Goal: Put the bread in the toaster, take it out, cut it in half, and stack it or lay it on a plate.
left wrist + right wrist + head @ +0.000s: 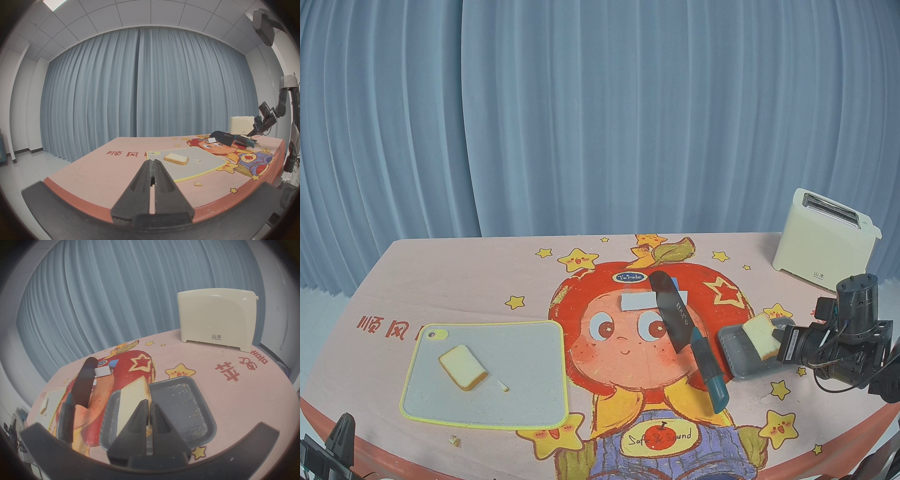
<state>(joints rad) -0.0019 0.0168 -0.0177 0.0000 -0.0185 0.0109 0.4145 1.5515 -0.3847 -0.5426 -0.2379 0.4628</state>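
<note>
Behind the pink cartoon tablecloth [456, 275] and toaster [822, 240] hangs a blue curtain [600, 112].

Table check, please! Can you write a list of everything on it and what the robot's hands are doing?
Surface: cartoon tablecloth, pink and lying flat.
Job's things: flat bread piece on the cutting board; tilted bread piece propped up in the grey tray; knife lying between board and tray; toaster at the far right, no bread sticking out.
Clutter: white card partly under the knife blade; crumb on the board; second crumb near the table's front.
Grippers: left gripper shut and empty, by the near left edge; right gripper shut on the tilted bread piece.
Cables: black wires at the right wrist.
Surroundings: blue-grey curtain behind the table.
</note>
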